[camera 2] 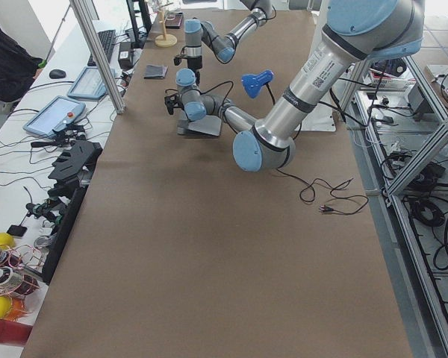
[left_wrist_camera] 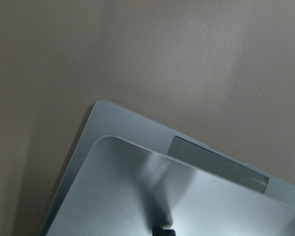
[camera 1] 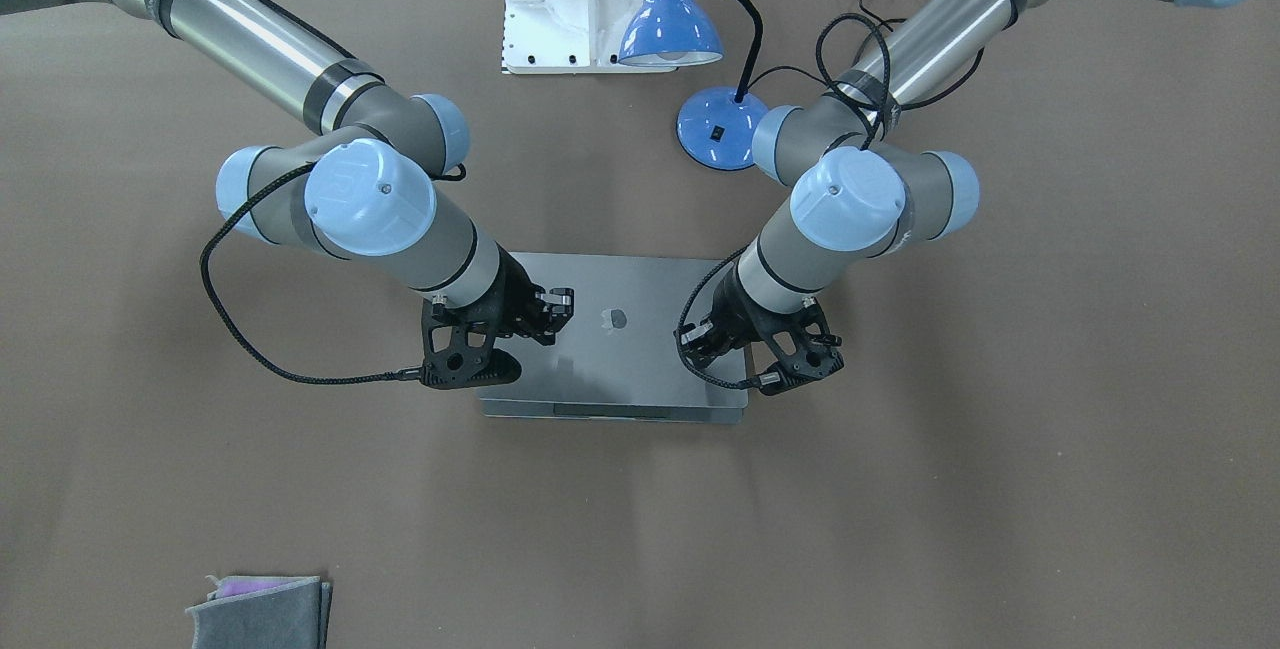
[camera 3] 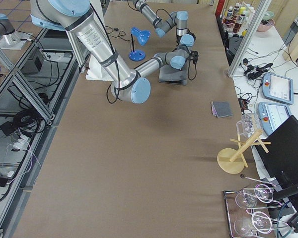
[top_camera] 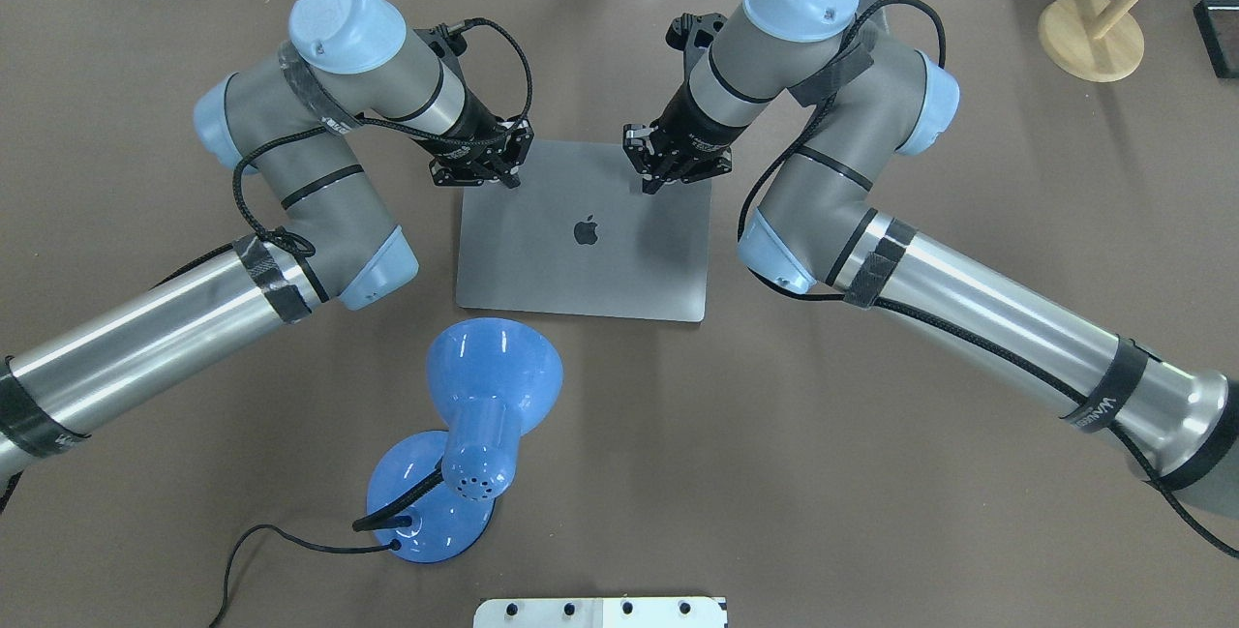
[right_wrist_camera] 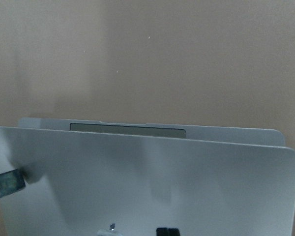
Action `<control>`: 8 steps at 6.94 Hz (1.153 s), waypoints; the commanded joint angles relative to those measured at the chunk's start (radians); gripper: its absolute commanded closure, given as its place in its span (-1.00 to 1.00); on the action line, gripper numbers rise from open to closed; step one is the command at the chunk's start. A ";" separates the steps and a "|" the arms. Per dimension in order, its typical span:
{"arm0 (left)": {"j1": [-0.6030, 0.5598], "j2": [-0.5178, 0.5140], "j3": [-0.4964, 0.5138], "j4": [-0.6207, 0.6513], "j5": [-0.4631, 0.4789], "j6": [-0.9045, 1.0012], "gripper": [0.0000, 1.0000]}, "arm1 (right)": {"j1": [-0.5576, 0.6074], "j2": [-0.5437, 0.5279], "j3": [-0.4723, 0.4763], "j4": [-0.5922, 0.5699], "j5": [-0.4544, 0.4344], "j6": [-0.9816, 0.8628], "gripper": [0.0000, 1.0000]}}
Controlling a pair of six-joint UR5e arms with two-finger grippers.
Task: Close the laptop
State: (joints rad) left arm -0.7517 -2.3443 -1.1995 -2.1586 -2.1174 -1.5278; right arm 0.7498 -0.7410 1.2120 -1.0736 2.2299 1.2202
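1. Now the table [top_camera: 871, 473] carries the laptop [top_camera: 581, 260] at its middle, with the long side across the robot and the opening edge away from it.
2. Its lid is still tilted up off the base. The wrist views show a gap at the far edge, so I judge the closing not yet done.
3. Left gripper [top_camera: 476, 175] and right gripper [top_camera: 668, 168] stand over that far edge, one near each corner, the left one nearer. The lid is directly below the fingers, so the push should go straight down.
4. The fingers of both grippers are shut.
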 commanded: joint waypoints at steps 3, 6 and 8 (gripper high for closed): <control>0.000 -0.030 0.041 -0.015 0.000 -0.005 1.00 | -0.007 0.040 -0.149 0.107 -0.006 0.002 1.00; -0.005 -0.043 0.037 -0.014 -0.001 -0.011 1.00 | -0.036 0.037 -0.176 0.107 -0.038 0.001 1.00; -0.005 -0.043 0.032 -0.014 -0.001 -0.011 1.00 | -0.037 0.040 -0.175 0.109 -0.036 0.004 1.00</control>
State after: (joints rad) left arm -0.7560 -2.3863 -1.1651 -2.1721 -2.1184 -1.5383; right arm 0.7149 -0.7026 1.0375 -0.9655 2.1953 1.2231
